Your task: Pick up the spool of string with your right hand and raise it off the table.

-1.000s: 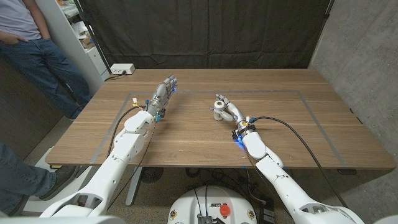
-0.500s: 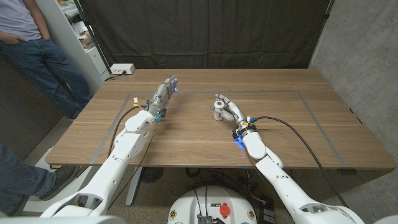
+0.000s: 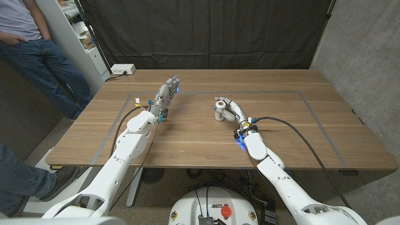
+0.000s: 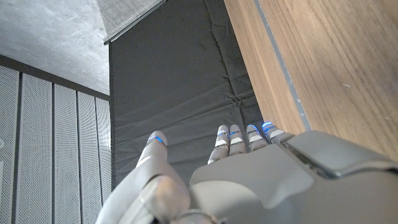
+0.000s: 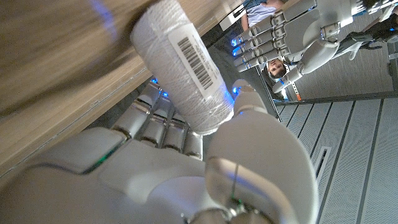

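The right hand (image 3: 230, 110) is closing its fingers (image 5: 155, 118) and thumb around the white cylindrical spool of string (image 5: 183, 62) with a barcode label, near the middle of the brown wooden table (image 3: 187, 144). Left of the spool, the left hand (image 3: 165, 95) holds nothing, fingers straight.

On my left wrist feed, the left hand (image 4: 261, 180) holds nothing, fingers (image 4: 239, 138) straight and close together beside the wooden table (image 4: 329, 62), reaching toward the black curtain (image 4: 180, 81).
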{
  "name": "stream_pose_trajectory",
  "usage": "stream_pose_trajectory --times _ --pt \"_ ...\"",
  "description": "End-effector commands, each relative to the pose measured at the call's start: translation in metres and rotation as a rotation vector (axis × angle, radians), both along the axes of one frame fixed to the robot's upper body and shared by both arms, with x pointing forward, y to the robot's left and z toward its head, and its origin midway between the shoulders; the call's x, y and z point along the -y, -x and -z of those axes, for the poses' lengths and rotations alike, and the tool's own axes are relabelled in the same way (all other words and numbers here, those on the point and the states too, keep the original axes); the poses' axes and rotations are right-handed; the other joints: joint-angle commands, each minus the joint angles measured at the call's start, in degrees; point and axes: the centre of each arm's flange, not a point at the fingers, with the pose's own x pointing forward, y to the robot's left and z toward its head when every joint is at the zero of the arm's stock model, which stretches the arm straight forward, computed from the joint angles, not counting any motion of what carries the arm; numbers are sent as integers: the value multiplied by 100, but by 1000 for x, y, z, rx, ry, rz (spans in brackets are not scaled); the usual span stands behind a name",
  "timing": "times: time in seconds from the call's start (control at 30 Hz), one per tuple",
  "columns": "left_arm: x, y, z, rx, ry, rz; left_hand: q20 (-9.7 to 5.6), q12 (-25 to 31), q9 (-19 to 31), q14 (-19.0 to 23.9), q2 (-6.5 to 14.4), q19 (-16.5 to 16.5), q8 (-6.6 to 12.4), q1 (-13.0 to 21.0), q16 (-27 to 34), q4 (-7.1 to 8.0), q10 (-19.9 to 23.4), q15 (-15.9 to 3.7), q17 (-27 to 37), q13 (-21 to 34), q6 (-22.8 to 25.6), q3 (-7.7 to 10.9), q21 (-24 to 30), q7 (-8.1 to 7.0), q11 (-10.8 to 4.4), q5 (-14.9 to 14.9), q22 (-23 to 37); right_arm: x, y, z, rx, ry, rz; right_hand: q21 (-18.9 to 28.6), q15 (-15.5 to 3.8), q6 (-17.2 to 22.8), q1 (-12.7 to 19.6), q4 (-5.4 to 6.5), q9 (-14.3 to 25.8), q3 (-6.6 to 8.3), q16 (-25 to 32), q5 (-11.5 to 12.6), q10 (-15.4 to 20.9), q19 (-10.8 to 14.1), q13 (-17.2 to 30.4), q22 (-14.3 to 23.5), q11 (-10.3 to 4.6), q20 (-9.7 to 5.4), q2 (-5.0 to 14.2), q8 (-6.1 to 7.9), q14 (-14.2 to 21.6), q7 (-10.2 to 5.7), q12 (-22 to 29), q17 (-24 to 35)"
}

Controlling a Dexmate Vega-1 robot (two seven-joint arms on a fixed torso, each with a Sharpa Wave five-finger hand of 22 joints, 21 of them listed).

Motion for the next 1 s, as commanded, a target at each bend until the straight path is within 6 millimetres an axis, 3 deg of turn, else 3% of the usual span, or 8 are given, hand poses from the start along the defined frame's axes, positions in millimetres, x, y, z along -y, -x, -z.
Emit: stream_pose_trajectory --times 0.03,0.3,0.4,0.63,1.0 --pt "2 -2 -1 0 4 2 22 -15 26 5 57 -26 23 24 21 14 -11 24 25 29 30 -10 20 20 -2 0 30 -1 -1 3 0 21 21 156 -550 328 152 -4 25 -78 264 -73 303 244 100 72 -61 -19 31 57 395 8 234 225" --pt "4 -5 0 -4 8 9 26 -13 27 6 59 -33 23 23 22 14 -6 28 25 29 41 -11 18 15 5 -1 30 -1 -1 0 15 18 40 574 -833 1044 521 -57 152 -239 1122 -262 954 592 340 374 -226 -134 185 157 1231 -149 777 973" --pt "4 -7 0 -4 8 10 26 -11 27 4 59 -34 24 23 21 14 -1 26 25 29 47 -11 18 14 -1 -1 30 0 0 -1 23 14 45 743 -892 1411 697 -84 259 -298 1491 -336 1096 648 439 531 -265 -142 225 291 1398 -204 928 1330" --pt "4 -10 -1 -2 10 16 26 -11 27 4 61 -36 20 24 21 14 -3 30 25 30 46 -12 18 20 -3 -1 30 2 5 -4 33 9 49 969 -984 1615 922 -92 403 -328 1865 -424 1305 691 568 752 -322 -153 340 380 1456 -215 1130 1759" --pt "3 -14 -3 -3 8 23 26 -14 28 6 66 -36 18 25 22 14 -10 27 25 30 50 -12 19 22 -16 -1 30 3 9 -9 46 -1 49 1105 -975 1689 996 -77 482 -352 2026 -489 1445 719 642 880 -309 -156 376 415 1564 -197 1255 1936"
